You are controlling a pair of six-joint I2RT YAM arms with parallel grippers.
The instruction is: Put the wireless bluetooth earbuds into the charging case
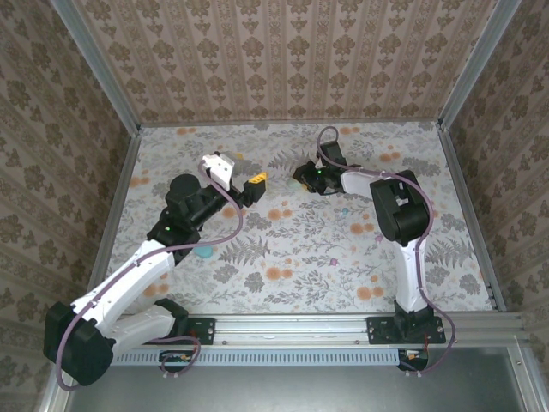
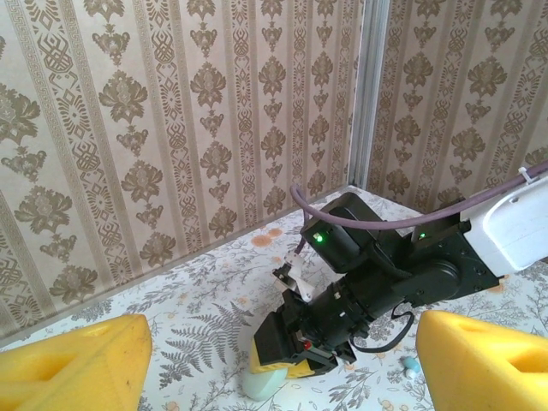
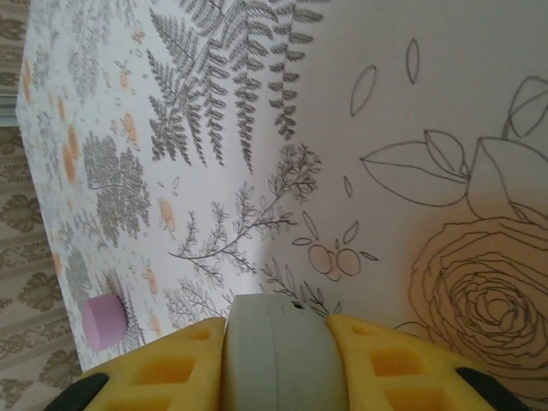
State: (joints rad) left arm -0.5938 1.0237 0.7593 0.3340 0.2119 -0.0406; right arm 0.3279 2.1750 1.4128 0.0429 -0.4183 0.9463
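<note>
The charging case (image 3: 278,364), pale grey-green and rounded, is clamped between the yellow pads of my right gripper (image 3: 276,330), low over the flowered table. From the left wrist view the same case (image 2: 264,383) pokes out below the right gripper (image 2: 295,364). One small light-blue earbud (image 2: 412,367) lies on the table just right of it, and shows as a speck (image 1: 343,210) from above. My left gripper (image 2: 278,342) is open, its yellow fingers (image 2: 73,364) wide apart and empty, held off the table facing the right gripper (image 1: 302,178) from the left (image 1: 251,184).
A small pink cylinder (image 3: 104,322) stands on the table to the left of the case. A teal round object (image 1: 203,251) lies by the left arm's forearm. Patterned walls (image 1: 292,60) close in the back and sides.
</note>
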